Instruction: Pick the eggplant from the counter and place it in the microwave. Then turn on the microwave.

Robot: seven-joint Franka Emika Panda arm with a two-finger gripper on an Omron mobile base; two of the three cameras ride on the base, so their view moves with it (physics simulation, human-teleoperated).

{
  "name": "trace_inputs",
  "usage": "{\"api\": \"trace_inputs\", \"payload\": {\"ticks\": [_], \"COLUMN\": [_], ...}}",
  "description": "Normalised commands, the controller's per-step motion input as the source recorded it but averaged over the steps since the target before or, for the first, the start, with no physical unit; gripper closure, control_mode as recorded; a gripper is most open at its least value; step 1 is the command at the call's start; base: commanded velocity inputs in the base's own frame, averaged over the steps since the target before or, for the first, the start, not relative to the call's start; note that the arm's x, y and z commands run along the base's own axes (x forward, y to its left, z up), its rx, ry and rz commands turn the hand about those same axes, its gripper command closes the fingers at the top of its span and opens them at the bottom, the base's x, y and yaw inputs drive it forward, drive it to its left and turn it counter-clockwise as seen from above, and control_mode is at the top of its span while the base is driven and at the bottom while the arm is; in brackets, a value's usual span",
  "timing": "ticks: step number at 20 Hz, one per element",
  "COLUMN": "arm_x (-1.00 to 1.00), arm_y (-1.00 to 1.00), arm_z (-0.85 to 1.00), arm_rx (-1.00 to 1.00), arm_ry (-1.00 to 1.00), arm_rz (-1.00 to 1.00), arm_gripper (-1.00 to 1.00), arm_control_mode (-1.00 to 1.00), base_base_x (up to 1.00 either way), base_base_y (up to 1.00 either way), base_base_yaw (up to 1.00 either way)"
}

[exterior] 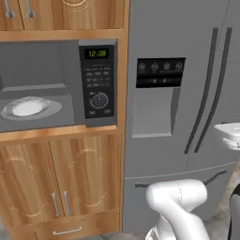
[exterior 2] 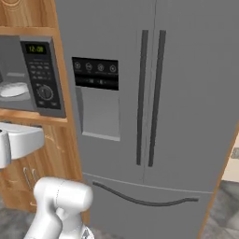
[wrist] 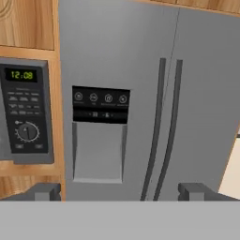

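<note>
**Gripper open before the fridge, microwave open to the left**

A tall grey refrigerator [exterior 2: 186,93] takes up the right of the scene, with two dark vertical door handles, a curved drawer handle low down and a black dispenser panel [wrist: 101,104] above a recessed bay. To its left stands a wooden cabinet column [exterior: 61,178] with two lower doors and a drawer beneath them.

Set in that column is the microwave [exterior: 56,84], its cavity showing open toward the left; no door can be made out in these views. Inside it lies a pale round turntable plate [exterior: 27,108], with a white oval object resting on it. The button panel [wrist: 26,112] at the microwave's right carries a green display above a round dial.

The white arm [exterior: 176,201] rises near the bottom of both base views, its upper link crossing in front of the cabinet. The hand points at the refrigerator's dispenser, well apart from it. The gripper [wrist: 120,192] has its two dark fingertips [wrist: 192,191] spread wide, with nothing between them.

I cannot tell where the eggplant is.
</note>
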Motion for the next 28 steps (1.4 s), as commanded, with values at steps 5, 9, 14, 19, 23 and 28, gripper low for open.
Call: {"api": "trace_inputs", "payload": {"ticks": [5,9,14,19,23,28], "arm_x": [0.00,0.00,0.00,0.00,0.00,0.00], "arm_y": [0.00,0.00,0.00,0.00,0.00,0.00], "arm_z": [0.00,0.00,0.00,0.00,0.00,0.00], "arm_rx": [0.00,0.00,0.00,0.00,0.00,0.00], "arm_ry": [0.00,0.00,0.00,0.00,0.00,0.00], "arm_rz": [0.00,0.00,0.00,0.00,0.00,0.00], "arm_gripper": [-1.00,-1.00,-1.00,-1.00,-1.00,-1.00], "arm_control_mode": [1.00,1.00,1.00,1.00,1.00,1.00], "base_base_x": [0.00,0.00,0.00,0.00,0.00,0.00], "base_base_y": [-0.75,-0.49,-0.30,-0.10,-0.03,-0.10], "base_base_yaw": [0.00,-0.15,-0.39,-0.53,-0.56,-0.54]}}
